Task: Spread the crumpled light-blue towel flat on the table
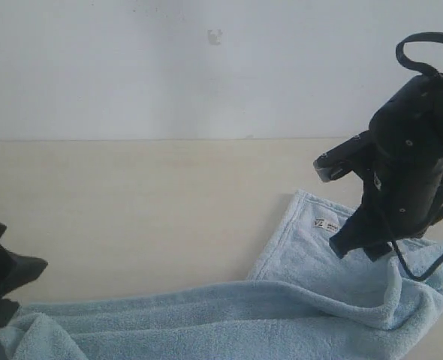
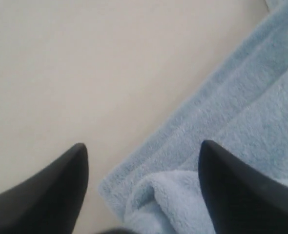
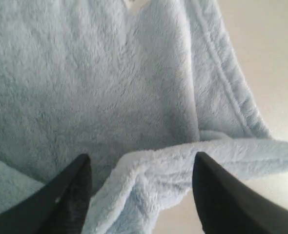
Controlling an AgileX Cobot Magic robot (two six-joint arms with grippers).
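While the large pale-blue fluffy terry towel (image 1: pixel 311 277) lies partly bunched on the wide, matte, pale-beige surface (image 1: pixel 131 202), neither arm has any cloth in its grip. In the exterior view the towel runs along the near edge from the lower left to the far right. One hemmed corner lies flat, pointing towards the plain white wall (image 1: pixel 169 67), with a small white label (image 1: pixel 326 224) just beside that corner. A thick rolled fold crosses the towel below this flat part.

The black right claw (image 1: pixel 360 251) hangs over the flat part near the label. In the right wrist view its two fingers stand wide apart and empty, with a raised fold of the towel between and below them; I cannot tell whether the tips touch the cloth. The black left claw (image 2: pixel 143 146) sits at the towel's left end, fingers also spread wide and holding nothing. One tip is over bare surface, the other over the blue hem and a small rumpled fold.
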